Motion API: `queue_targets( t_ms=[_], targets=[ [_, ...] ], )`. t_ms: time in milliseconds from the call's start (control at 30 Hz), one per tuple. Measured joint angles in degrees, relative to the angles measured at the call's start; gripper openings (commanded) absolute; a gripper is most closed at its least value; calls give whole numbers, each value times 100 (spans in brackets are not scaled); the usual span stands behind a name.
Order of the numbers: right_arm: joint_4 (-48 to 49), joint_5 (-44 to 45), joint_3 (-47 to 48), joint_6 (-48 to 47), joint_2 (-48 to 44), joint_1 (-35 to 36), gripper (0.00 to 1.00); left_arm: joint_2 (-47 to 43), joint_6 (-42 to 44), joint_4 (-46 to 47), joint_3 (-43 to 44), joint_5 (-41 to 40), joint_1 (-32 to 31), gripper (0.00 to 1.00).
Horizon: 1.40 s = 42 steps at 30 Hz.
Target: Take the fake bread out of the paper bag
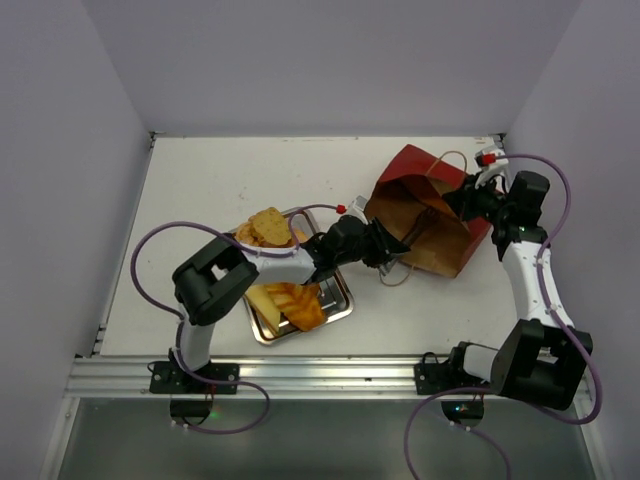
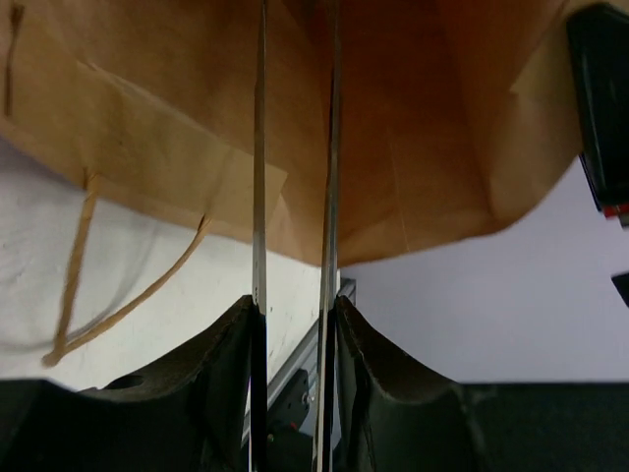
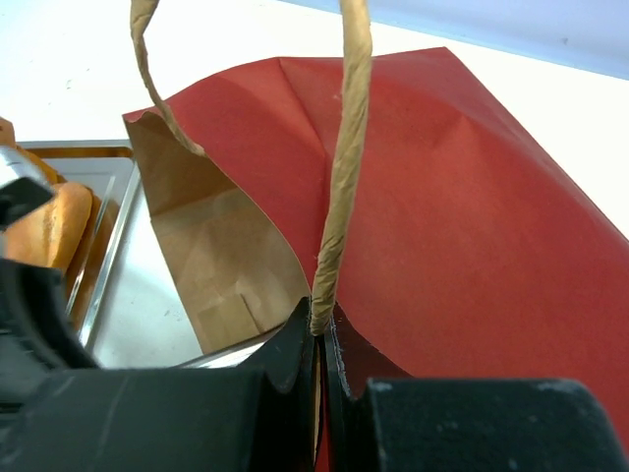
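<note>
The paper bag (image 1: 432, 232) lies on its side, dark red outside and brown inside, its mouth facing the tray. My right gripper (image 3: 320, 329) is shut on one tan string handle (image 3: 344, 157) at the bag's rim, holding the mouth up. At the mouth, my left gripper (image 1: 392, 250) points into the brown interior (image 2: 413, 147). Its thin fingers (image 2: 260, 197) stand a little apart with nothing between them. Fake bread lies on the silver tray (image 1: 342, 305): a round brown piece (image 1: 268, 227) at the far end and golden-orange pieces (image 1: 292, 302) at the near end. No bread shows inside the bag.
The bag's other string handle (image 2: 79, 256) trails loose on the white table. Grey walls close in the table on three sides, and a metal rail (image 1: 300, 375) runs along the near edge. Purple cables loop beside both arms.
</note>
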Motion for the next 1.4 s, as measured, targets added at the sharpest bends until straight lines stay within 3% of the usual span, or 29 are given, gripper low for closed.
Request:
queue_targets(
  t_ms=[600, 1400],
  targets=[
    [57, 391, -96, -20, -2, 479, 0, 990, -793, -179, 1045, -468, 144, 41],
    [92, 409, -166, -26, -28, 568, 0, 1777, -1563, 20, 1578, -463, 365, 42]
  ],
)
